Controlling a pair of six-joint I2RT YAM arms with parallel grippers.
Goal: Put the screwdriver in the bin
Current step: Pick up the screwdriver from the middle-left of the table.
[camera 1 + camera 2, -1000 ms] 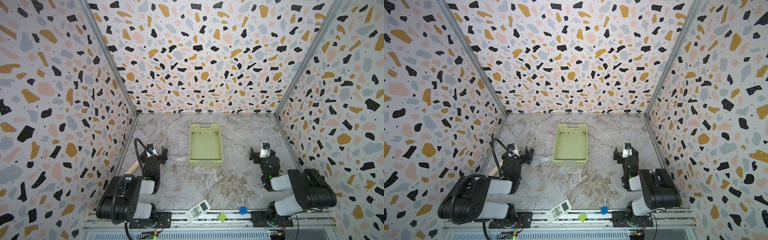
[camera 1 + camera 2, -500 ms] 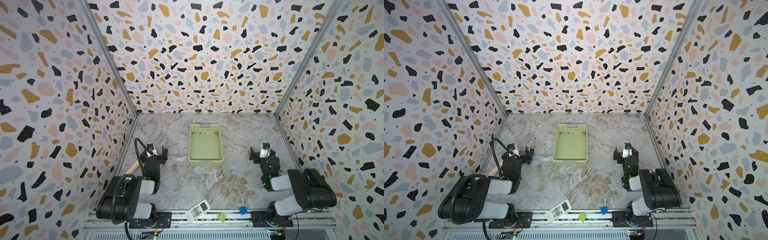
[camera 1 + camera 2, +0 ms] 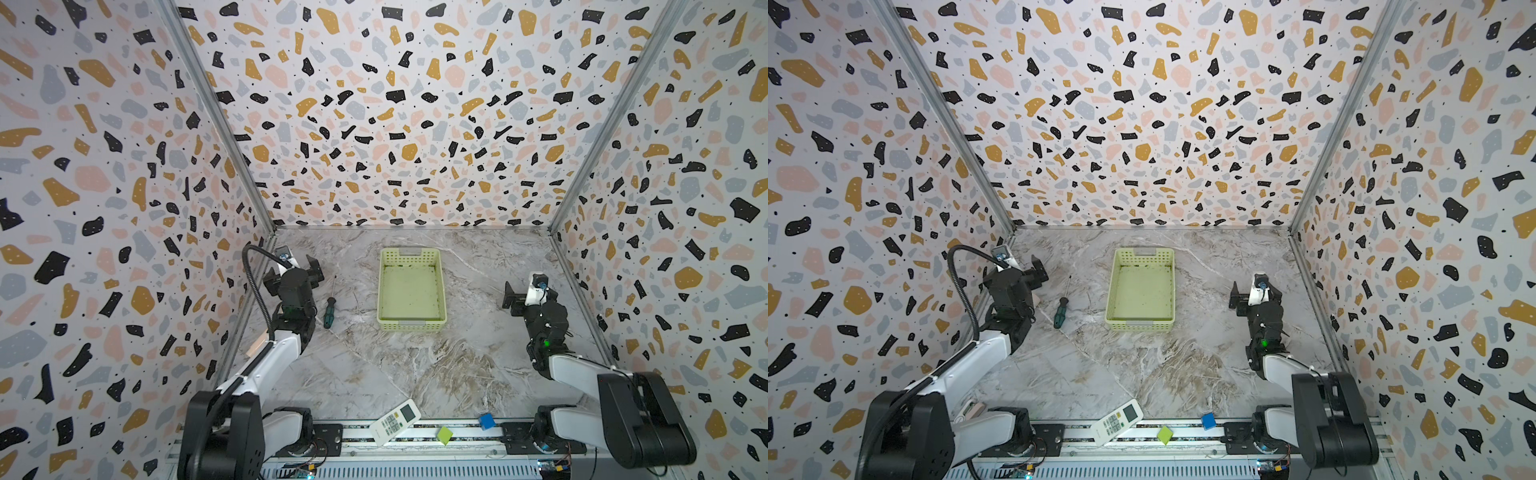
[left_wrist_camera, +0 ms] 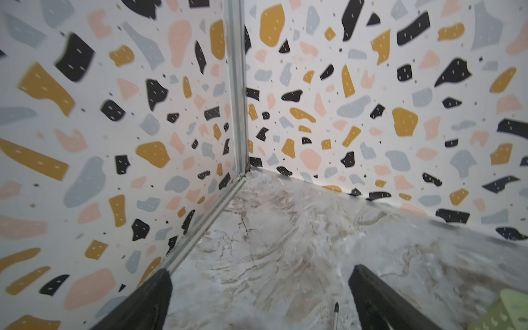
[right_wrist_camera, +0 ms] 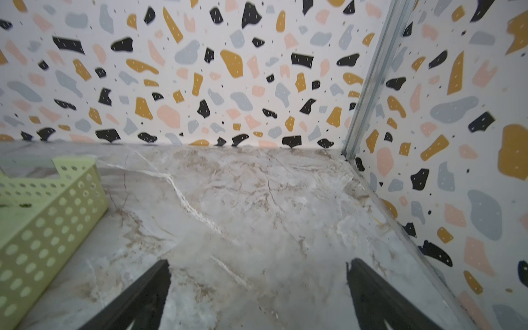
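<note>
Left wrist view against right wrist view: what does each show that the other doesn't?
Only the left wrist view shows the screwdriver: just its shaft tip at the frame edge, between the open left tool's fingers. Only the right wrist view shows the bin's perforated wall sharply, beside the open right tool. Both show part of the bin, blurred in the left one, plus the marble table and speckled walls.

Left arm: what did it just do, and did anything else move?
The left tool rose and reached toward the back wall, open and empty, uncovering the screwdriver lying on the table. The bin stayed put, but the right tool shifted slightly.
</note>
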